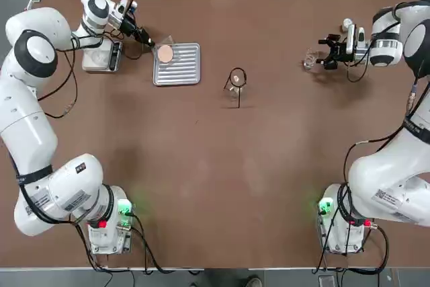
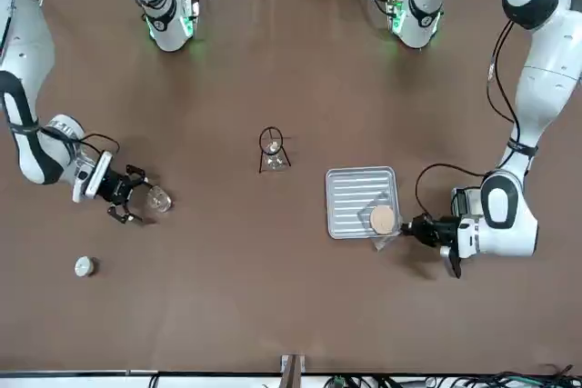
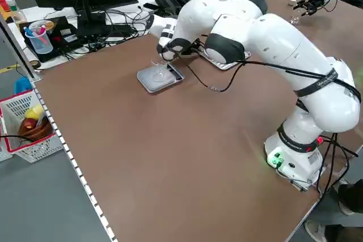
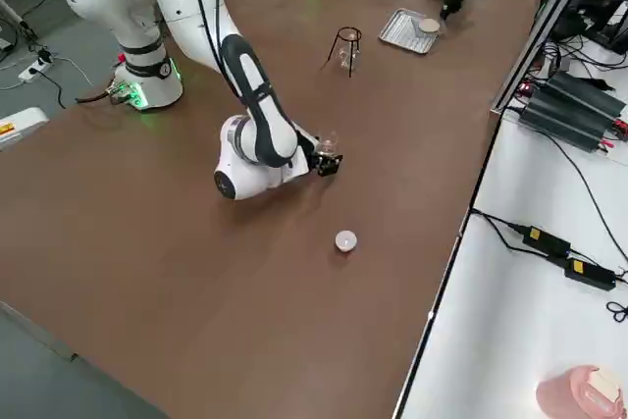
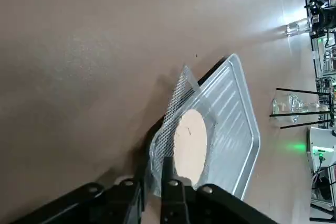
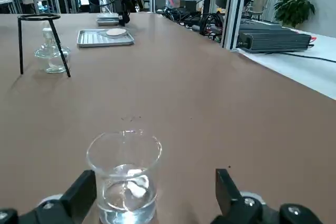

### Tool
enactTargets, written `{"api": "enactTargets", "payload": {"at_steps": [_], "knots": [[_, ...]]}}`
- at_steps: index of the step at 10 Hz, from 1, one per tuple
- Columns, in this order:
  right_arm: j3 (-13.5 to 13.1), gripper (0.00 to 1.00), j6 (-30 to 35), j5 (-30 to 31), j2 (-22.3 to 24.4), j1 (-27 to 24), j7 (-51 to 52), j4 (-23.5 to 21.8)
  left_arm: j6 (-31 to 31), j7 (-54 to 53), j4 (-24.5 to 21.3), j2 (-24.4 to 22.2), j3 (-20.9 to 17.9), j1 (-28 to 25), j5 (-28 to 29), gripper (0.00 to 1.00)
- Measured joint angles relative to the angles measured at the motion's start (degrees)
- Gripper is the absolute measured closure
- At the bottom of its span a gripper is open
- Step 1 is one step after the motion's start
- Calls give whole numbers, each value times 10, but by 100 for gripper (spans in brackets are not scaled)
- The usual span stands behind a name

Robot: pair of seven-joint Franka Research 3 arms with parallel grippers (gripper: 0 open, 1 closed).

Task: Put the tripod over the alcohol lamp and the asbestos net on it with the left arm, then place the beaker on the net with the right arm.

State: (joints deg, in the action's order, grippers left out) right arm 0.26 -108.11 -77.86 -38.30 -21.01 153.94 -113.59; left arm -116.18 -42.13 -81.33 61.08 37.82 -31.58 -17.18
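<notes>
The black tripod (image 1: 236, 82) stands over the alcohol lamp (image 2: 275, 162) at mid-table; both also show in the right wrist view, the tripod (image 6: 42, 40) far off. The asbestos net (image 5: 189, 140), grey mesh with a beige disc, lies tilted on the ribbed tray (image 1: 185, 68), one edge raised. My left gripper (image 5: 154, 179) is closing on that raised edge; from above, the left gripper (image 1: 146, 39) sits just off the tray's far-left corner. The beaker (image 6: 124, 174) stands upright between the fingers of my right gripper (image 6: 155, 182), open and not touching it, at the far right (image 1: 322, 55).
A small white bottle (image 2: 84, 266) stands on the table beyond the right gripper. A grey box (image 1: 101, 57) with a clear dish sits left of the tray, under the left wrist. Cables and equipment line the table's far edge.
</notes>
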Motion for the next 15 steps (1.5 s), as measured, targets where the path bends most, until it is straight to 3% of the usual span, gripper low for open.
{"api": "enactTargets", "payload": {"at_steps": [1,6,12,15], "knots": [[2,0,-3,-1,0,0,0,0,1,0,0,0,0,0,0,95],[9,0,-11,-3,-8,-1,11,2,54,1,1,0,1,1,-12,98],[9,0,-8,-2,-11,-8,28,2,125,1,10,0,5,14,-155,98],[11,0,-4,-1,-12,-9,29,-3,147,6,12,-2,16,23,-184,98]]}}
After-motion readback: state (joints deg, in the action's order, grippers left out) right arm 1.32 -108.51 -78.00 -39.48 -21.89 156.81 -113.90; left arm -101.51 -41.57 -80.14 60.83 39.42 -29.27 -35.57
